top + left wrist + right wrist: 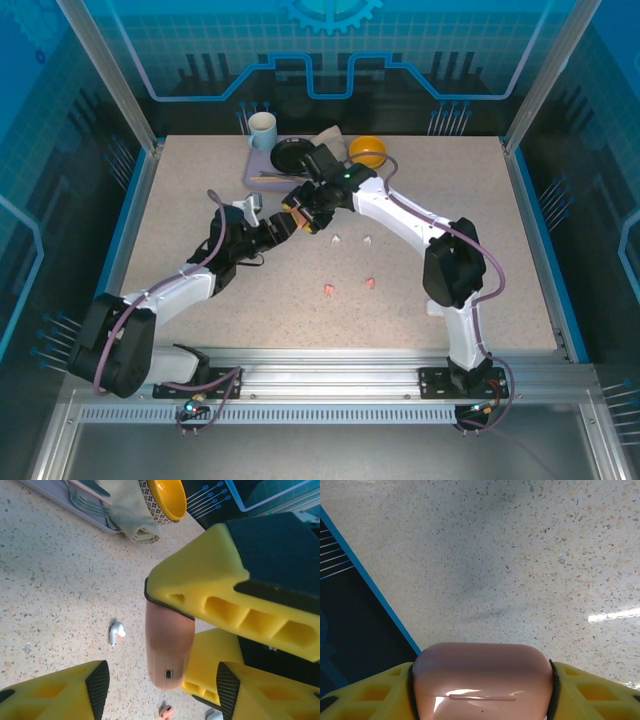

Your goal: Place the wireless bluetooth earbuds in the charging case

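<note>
Pink case [482,680] glossy smooth plastic; table [520,555] matt, speckled w/ stone look.

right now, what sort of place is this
Probably a robot test cell: a speckled table boxed in by aluminium posts and blue printed panels, with left arm and right arm bolted to a rail.

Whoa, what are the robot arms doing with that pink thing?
The right gripper is pinching a small pink charging case above the table, and its lid looks shut. The left gripper is open right next to it, not holding anything. Four tiny earbuds, two white and two pink, lie loose on the table, so none are in the case yet.
</note>
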Available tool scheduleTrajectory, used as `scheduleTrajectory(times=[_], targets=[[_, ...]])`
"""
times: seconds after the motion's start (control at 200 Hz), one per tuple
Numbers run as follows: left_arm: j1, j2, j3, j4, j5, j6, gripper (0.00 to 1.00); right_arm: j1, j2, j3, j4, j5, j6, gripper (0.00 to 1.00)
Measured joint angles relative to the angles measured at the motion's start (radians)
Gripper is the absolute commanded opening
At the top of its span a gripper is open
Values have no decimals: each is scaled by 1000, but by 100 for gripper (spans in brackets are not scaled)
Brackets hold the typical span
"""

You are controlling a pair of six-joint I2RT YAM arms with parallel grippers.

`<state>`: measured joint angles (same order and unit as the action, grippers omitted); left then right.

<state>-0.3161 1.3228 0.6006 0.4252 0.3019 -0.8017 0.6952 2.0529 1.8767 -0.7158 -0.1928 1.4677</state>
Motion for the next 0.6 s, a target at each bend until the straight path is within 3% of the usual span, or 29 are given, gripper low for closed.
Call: scheduleTrajectory(times=[0.18, 0.595], targets=[[-8, 23, 21, 14, -3, 0, 54, 6, -13, -3, 4, -3, 8, 55], [-24, 38, 32, 14, -23, 15, 26, 12, -16, -14, 10, -2, 14, 54]])
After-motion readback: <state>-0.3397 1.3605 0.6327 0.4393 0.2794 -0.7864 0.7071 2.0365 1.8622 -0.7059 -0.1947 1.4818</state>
